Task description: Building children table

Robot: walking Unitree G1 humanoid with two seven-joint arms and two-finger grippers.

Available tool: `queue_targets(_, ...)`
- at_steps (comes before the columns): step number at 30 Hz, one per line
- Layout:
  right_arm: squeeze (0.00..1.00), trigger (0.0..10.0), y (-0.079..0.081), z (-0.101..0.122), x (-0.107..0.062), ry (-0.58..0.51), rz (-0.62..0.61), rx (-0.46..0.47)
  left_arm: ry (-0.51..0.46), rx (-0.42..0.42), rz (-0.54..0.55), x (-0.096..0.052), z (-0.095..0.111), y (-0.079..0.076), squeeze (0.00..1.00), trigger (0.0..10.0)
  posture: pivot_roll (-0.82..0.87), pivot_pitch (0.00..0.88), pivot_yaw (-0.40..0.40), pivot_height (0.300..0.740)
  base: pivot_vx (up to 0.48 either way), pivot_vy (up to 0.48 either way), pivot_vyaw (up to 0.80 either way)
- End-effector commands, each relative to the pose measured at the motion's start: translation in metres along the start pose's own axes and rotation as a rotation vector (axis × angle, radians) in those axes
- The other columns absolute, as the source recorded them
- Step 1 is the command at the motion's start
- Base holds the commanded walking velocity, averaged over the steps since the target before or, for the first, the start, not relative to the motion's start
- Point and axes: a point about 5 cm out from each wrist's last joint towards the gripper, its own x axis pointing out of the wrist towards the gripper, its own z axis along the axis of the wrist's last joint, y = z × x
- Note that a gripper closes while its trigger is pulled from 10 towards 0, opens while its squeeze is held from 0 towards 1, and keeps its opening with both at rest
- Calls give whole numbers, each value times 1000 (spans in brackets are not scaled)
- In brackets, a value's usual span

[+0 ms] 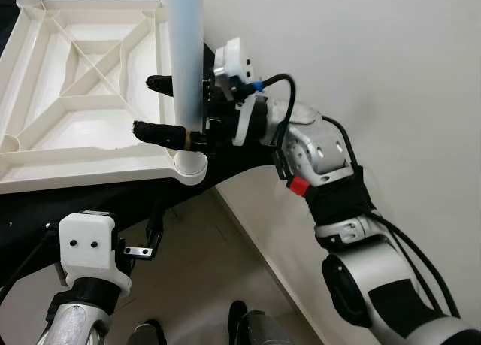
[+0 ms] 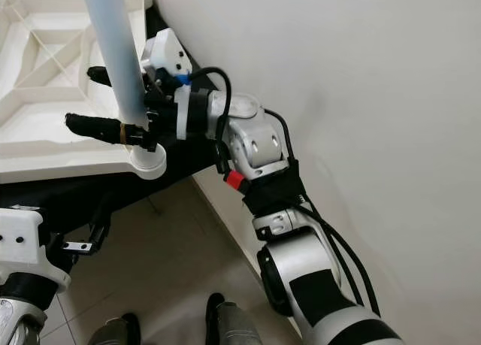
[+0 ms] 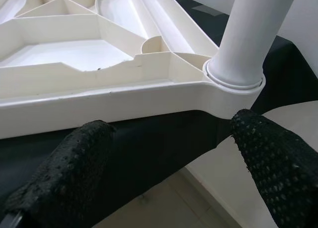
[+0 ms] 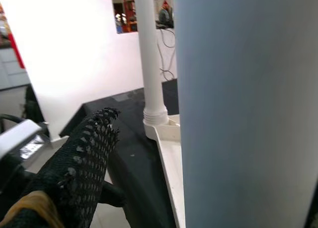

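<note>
So the white moulded-plastic tabletop is lying upside down on a black-covered surface, ribbed underside up, pushed close to the plain white wall. A pale round plastic leg tube stands upright in the near corner socket, and the right gripper has its two black textured fingers open on either side of it, well up the leg, clear above the socket collar. Doesn't look clamped on the leg to me.

The left gripper hangs lower, in front of the table edge, fingers spread apart and holding nothing.

Handling guess: hollow plastic, so light and pretty stiff, but that smooth glossy tube will want to slip or spin in the grip. Gripping low near the socket would be smart, less leverage, easier to push straight down. The ribbed frame should take pressure fine at the corners.

In the right wrist view another white leg already stands in a farther corner.
</note>
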Motion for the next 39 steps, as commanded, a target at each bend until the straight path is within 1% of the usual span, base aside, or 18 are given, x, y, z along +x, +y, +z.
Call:
queue_targets(1,0,10000,1,5,1,-27,59,9,19,0,2,-3,-1,2,0,10000,121,324,-122,740,0,0,0)
queue_targets(5,0,10000,-2,5,-5,-26,128,21,22,4,3,-4,-1,3,0,10000,130,321,-120,740,0,0,0)
queue_targets(6,0,1686,-3,5,-6,-27,147,22,20,5,3,-3,-1,3,0,10000,130,319,-121,740,0,0,0)
queue_targets(7,0,0,-4,5,-7,-28,160,23,19,6,4,-3,0,3,0,10000,129,319,-120,740,0,0,0)
queue_targets(21,0,0,-9,5,-16,-5,161,18,16,3,2,-3,0,3,0,10000,118,310,-120,740,0,0,0)
queue_targets(22,0,0,-10,3,-17,12,133,9,16,3,2,-2,0,3,0,10000,117,311,-126,740,0,0,0)
queue_targets(23,0,0,-8,-6,-15,47,70,23,15,4,2,-3,0,4,0,10000,99,322,-143,740,0,0,0)
queue_targets(24,0,0,-4,-25,-11,120,-44,60,14,-2,3,-3,0,3,0,10000,83,308,-181,740,0,0,0)
queue_targets(26,0,0,-4,-25,-11,120,-44,60,14,-2,3,-3,0,3,0,10000,83,308,-181,740,0,0,0)
queue_targets(27,0,0,25,-81,-5,294,-432,144,14,-25,-5,-3,0,1,0,10000,78,326,-181,740,0,0,0)
queue_targets(28,0,0,54,-107,-2,353,-589,265,12,-32,-5,-3,0,1,0,10000,78,326,-181,740,0,0,0)
queue_targets(29,0,0,54,-107,-2,353,-589,265,12,-32,-5,-3,0,1,0,10000,78,326,-181,740,0,0,0)
queue_targets(30,0,0,73,-120,-1,385,-680,351,11,-35,-5,-2,1,1,0,10000,85,327,-174,740,0,0,0)
queue_targets(31,0,0,85,-124,4,395,-686,366,8,-27,-2,-1,1,2,0,10000,74,334,-157,740,0,0,0)
queue_targets(32,0,0,85,-124,4,395,-686,366,8,-27,-2,-1,1,2,0,10000,74,334,-157,740,0,0,0)
queue_targets(34,0,0,76,-118,7,370,-712,289,4,-16,4,2,1,3,0,10000,77,318,-153,740,0,0,0)
queue_targets(37,0,0,52,-105,15,323,-740,229,-3,-26,-7,5,2,0,0,10000,80,306,-151,740,0,0,0)
queue_targets(39,0,0,42,-98,22,300,-725,196,-5,-24,-14,7,1,-1,0,10000,87,304,-153,740,0,0,0)
